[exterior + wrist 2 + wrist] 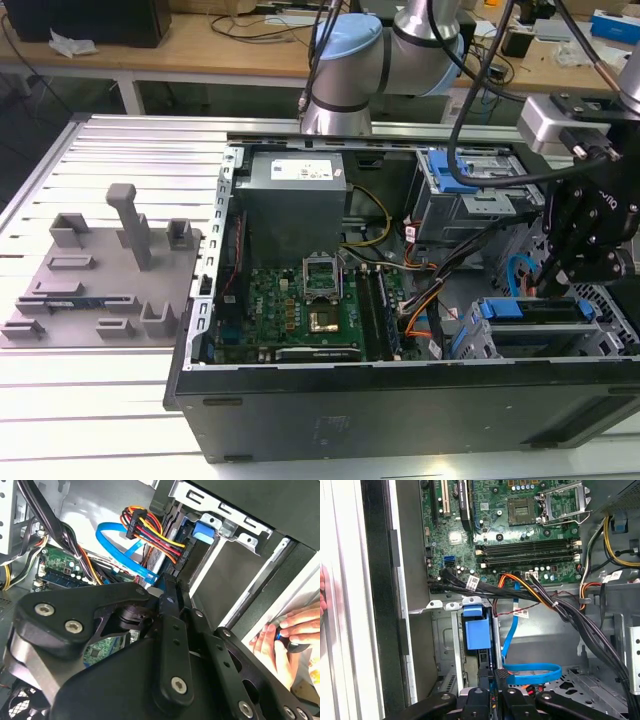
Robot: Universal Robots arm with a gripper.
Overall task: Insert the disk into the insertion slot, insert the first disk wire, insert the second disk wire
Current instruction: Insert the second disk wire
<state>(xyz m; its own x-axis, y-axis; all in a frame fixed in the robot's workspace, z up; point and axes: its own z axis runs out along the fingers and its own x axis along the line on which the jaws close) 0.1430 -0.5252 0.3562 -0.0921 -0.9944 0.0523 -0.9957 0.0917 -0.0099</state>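
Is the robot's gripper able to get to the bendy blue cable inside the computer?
Probably yes. In the first wrist view the gripper sits right beside the blue cable, with nothing between them. The bundle of black wires runs farther off.

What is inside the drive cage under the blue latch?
In the first wrist view, the disk stands edge-on in the cage below the blue latch. The end effector covers its lower end, so any connection there is hidden.
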